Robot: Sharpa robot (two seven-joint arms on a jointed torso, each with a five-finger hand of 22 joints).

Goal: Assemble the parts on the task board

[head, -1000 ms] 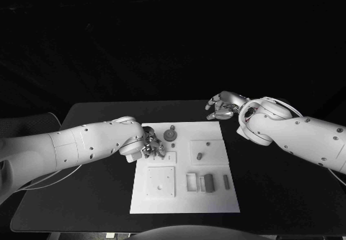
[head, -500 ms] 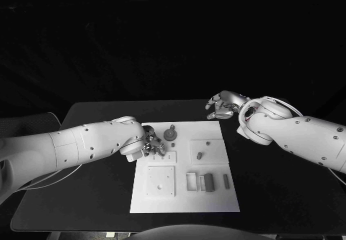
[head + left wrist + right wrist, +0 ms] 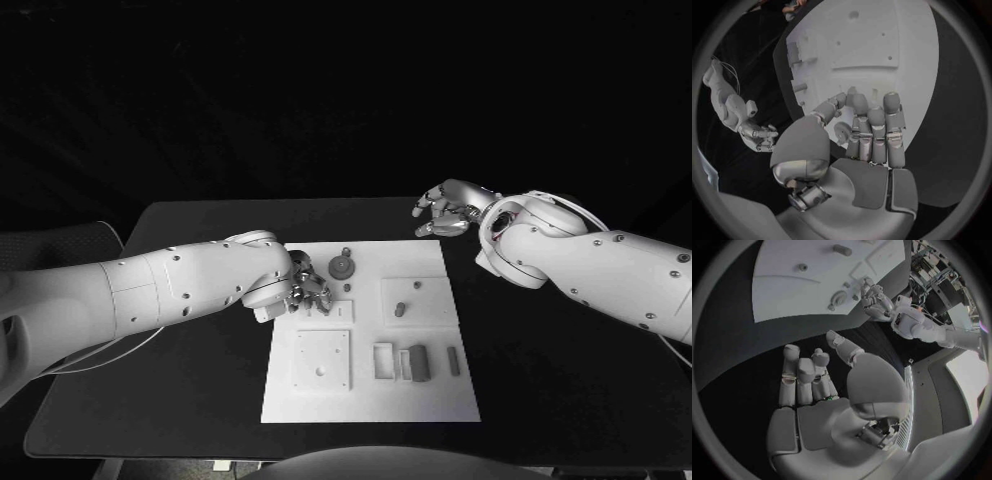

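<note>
The task board (image 3: 368, 335) lies in the middle of the black table (image 3: 188, 400), and most of the work looks undone to me. A round gear-like part (image 3: 342, 267) sits near the board's far edge, a short peg (image 3: 398, 311) stands on the small raised square at the right, and a grey block (image 3: 418, 364) with a thin bar (image 3: 453, 361) beside it lies loose near the front, next to the bigger square plate (image 3: 320, 361), whose holes look unfilled. The left hand (image 3: 300, 288) is down over the board's left side, fingers curled together above a small plate; from the wrist camera a small round piece seems to sit between thumb and fingers (image 3: 873, 135), though I can't tell for sure whether it's pinched. The right hand (image 3: 444, 212) hovers off the board's far right corner, fingers loosely apart, holding nothing.
</note>
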